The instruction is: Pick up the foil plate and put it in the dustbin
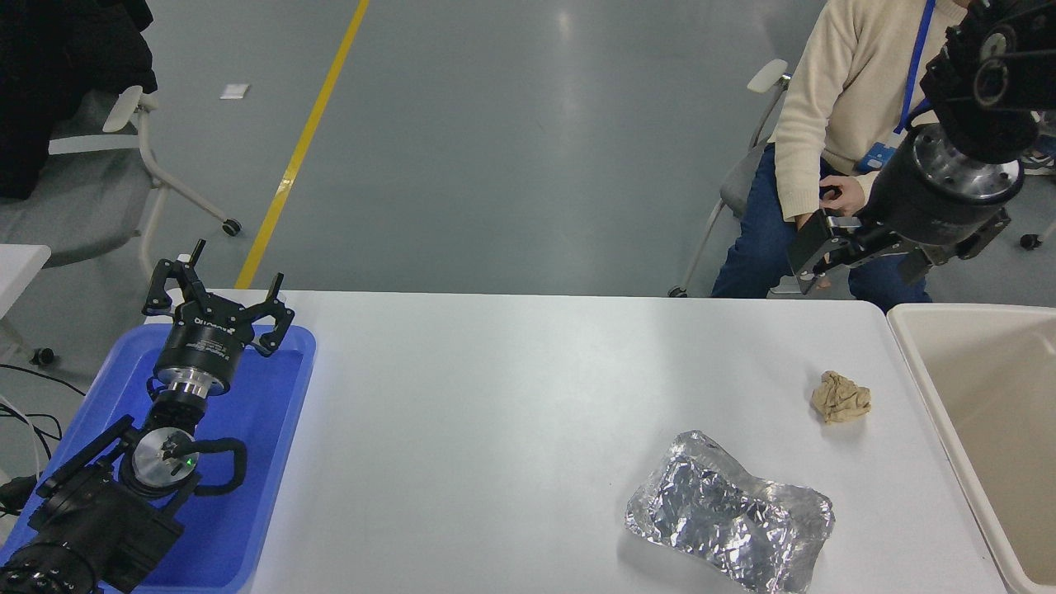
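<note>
**Foil plate waits near the bin; right arm raised above the far edge**

The foil plate (730, 516) lies flat on the white counter (495, 412) at its near right, untouched, with the dustbin (916, 363) just off the counter's right edge and well within a short carry. A small tan paper ball (840, 397) sits between the plate and the far edge, close to the bin's rim but apart from both.

The right end effector (813, 247) hangs high over the far right corner, empty; from this angle I cannot tell how wide its fingers stand. The left end effector (216, 301) is parked over the blue tray (272, 495) at the near left, fingers spread wide, holding nothing.

The step in hand appears to be the reach. A good approach would come down and toward the near side, passing clear of the paper ball, and pinch the wrinkled raised rim on the plate's far or right side rather than pressing on the flat middle. Foil likely crushes and slips, so a firm bite on a thick fold should hold better. Then lift clear and carry it right, over the bin's rim.

The counter is smooth and glossy. Beyond it a person in a cream sweater (833, 99) sits on a chair at the far right; the grey floor carries a yellow line (301, 148), and another chair (124, 157) stands far left.
</note>
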